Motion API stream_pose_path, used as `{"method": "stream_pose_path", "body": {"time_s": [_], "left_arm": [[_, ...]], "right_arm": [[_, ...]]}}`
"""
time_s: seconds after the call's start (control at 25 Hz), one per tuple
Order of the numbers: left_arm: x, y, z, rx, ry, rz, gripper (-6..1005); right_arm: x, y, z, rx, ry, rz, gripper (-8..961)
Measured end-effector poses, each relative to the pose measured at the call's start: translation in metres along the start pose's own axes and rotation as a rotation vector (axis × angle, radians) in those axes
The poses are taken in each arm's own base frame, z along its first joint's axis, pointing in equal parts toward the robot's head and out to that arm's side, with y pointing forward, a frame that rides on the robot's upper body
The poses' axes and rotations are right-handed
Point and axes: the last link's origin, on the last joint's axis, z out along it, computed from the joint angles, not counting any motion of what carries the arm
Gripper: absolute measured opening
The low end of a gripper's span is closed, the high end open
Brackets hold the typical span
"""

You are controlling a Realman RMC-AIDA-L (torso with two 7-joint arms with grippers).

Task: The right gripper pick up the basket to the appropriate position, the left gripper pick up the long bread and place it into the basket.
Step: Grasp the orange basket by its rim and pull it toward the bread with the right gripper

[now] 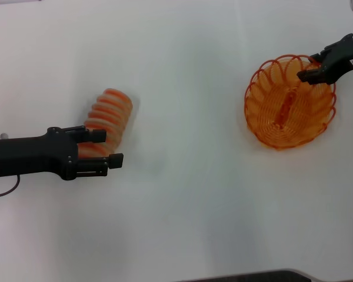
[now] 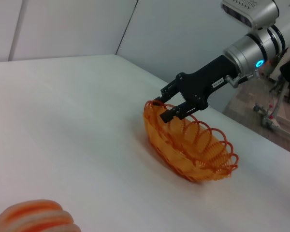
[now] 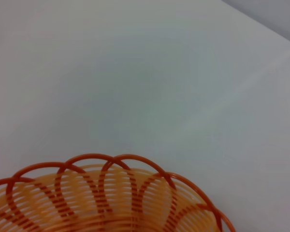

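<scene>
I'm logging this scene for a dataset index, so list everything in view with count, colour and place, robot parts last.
oval orange wire basket: one, orange, on the table's right side, empty, sitting flat in the left wrist view.
long ribbed toy bread: one, pale tan with orange-red stripes, on the table's left side.
white table: one, white, under everything.
right gripper: one, black with a small white label, at the basket's far right rim, fingers straddling the looped edge.
left gripper: one, black, at the near end of the bread, fingers apart on either side of it.
</scene>
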Motion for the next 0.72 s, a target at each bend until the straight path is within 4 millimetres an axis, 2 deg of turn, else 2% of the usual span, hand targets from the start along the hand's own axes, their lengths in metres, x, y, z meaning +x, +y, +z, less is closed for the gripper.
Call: {"method": "stream_pose_path", "body": {"time_s": [0.04,0.72], "left_arm": [[0.0,0.0,0.0,0.0,0.0,0.0,827],[-0.0001,-0.0001,-0.0004,0.0,-0.002,-0.002,828]], "right_arm": [[0.0002,-0.0002,0.0001,0.002,0.001,-0.001,496],[0.0047,-0.0002,0.0027,0.022,0.005,0.006,428]]}}
